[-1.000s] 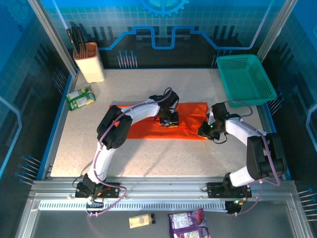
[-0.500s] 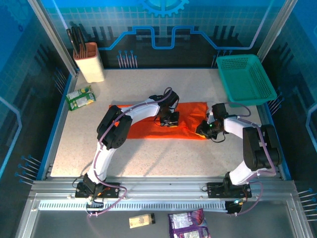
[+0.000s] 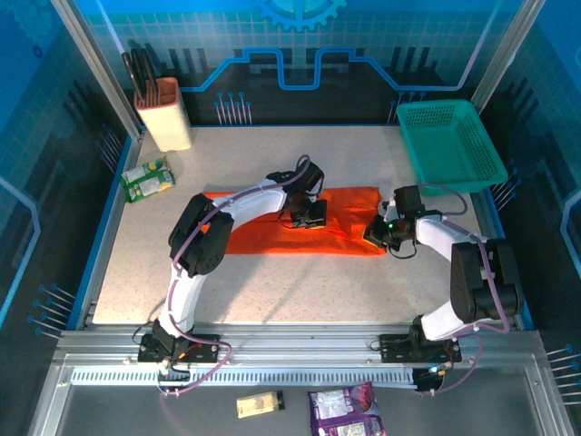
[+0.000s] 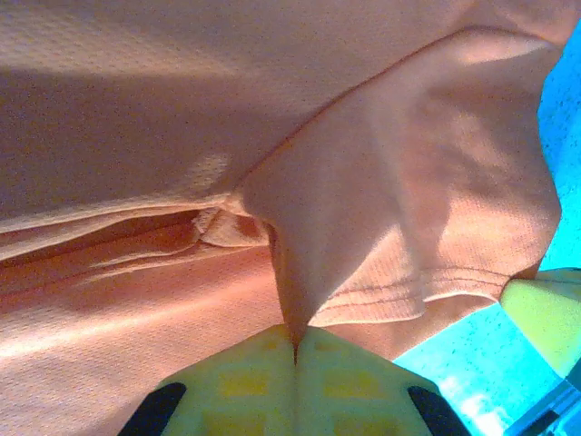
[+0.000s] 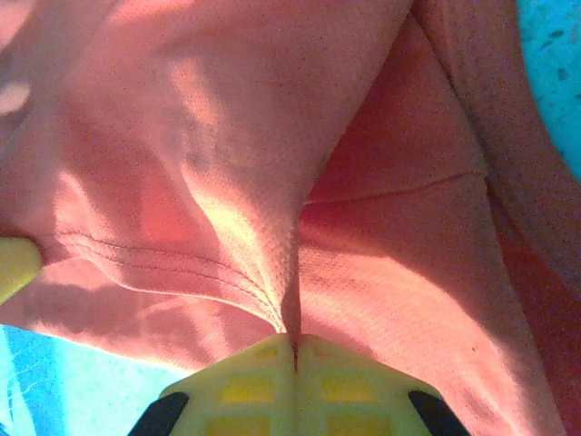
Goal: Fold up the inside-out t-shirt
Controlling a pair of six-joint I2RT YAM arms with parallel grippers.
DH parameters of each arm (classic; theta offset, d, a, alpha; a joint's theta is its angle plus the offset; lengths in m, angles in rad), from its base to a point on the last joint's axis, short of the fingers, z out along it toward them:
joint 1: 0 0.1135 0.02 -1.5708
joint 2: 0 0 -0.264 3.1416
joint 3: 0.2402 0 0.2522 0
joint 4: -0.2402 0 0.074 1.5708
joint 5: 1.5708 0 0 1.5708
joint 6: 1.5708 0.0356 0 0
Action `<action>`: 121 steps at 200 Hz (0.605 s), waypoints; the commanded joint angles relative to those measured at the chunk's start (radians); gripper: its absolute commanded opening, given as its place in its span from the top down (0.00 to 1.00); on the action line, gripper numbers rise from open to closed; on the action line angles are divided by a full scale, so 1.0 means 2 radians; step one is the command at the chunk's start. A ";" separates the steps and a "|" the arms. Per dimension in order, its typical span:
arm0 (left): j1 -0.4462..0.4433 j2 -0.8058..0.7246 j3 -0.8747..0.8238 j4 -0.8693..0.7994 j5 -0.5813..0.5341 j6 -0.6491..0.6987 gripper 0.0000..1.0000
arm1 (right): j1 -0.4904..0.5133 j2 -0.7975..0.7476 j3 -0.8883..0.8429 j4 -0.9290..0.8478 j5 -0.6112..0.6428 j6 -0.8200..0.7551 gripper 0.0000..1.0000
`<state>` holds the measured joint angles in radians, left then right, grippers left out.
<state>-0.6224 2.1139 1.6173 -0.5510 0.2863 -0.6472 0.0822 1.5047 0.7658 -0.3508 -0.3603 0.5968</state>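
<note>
Pinching the shirt at two places: left gripper closed on a raised fold near the middle of the cloth, right gripper closed on a fold with a hem at the right end. From each wrist, yellow fingertips pressed together with a thin ridge of fabric between them. Lying as a long orange strip across the middle of the table, flat except at the two pinches.

Probably a brief pinch to adjust the cloth in place. To do it well: lift both pinches together and to the same height, keep the cloth between them lightly taut, adjust the pinched parts without dragging the rest of the strip, and lay them flat before letting go. Check for all layers in each pinch, not just the top one.

Counted: one shirt, two grippers, one teal basket at far right, one beige holder at far left, one green packet near it, two pouches on the front ledge.
</note>
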 commanded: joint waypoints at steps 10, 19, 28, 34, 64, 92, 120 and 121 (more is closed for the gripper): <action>0.006 -0.016 -0.032 0.007 0.017 -0.010 0.96 | -0.012 -0.005 -0.012 -0.022 0.001 -0.012 1.00; 0.007 -0.014 -0.039 0.009 0.016 -0.011 0.96 | -0.015 -0.002 -0.018 -0.017 0.003 -0.012 1.00; 0.007 -0.011 -0.045 0.011 0.015 -0.012 0.96 | -0.016 0.004 -0.022 -0.013 0.002 -0.013 1.00; 0.007 -0.007 -0.047 0.012 0.014 -0.012 0.96 | -0.018 0.010 -0.025 -0.009 0.000 -0.014 1.00; 0.006 0.020 -0.050 0.019 0.024 -0.016 0.92 | -0.020 0.028 -0.026 0.008 -0.011 -0.014 1.00; 0.007 0.017 -0.050 0.018 0.022 -0.015 0.87 | -0.020 0.034 -0.014 -0.008 -0.011 -0.017 1.00; 0.011 -0.012 -0.048 0.005 0.017 -0.008 0.79 | -0.020 0.004 -0.002 -0.044 -0.002 -0.021 0.78; 0.011 -0.014 -0.048 0.004 0.017 -0.007 0.79 | -0.020 0.003 -0.001 -0.046 -0.001 -0.021 0.78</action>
<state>-0.6113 2.1403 1.5322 -0.5152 0.3119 -0.6598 0.0574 1.5612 0.7284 -0.3641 -0.3744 0.5732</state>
